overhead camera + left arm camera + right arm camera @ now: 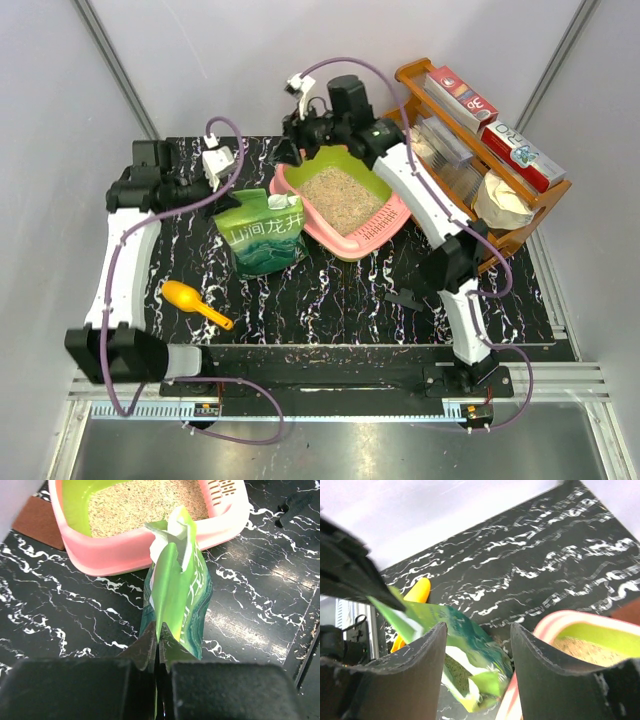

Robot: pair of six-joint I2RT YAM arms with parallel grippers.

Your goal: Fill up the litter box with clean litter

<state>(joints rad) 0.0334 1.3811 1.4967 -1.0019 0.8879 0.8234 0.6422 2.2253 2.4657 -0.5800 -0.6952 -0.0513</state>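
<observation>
Left hand (159, 652) pinched shut on edge of bag (175, 600), just beside box (125, 555) on bench (65, 615). Right hand (477, 630) parted, empty. Litter (340, 192) lies inside box.

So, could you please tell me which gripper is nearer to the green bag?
Left. The left gripper is shut on the edge of the green bag; the right gripper stands open by the litter box, holding nothing.
</observation>
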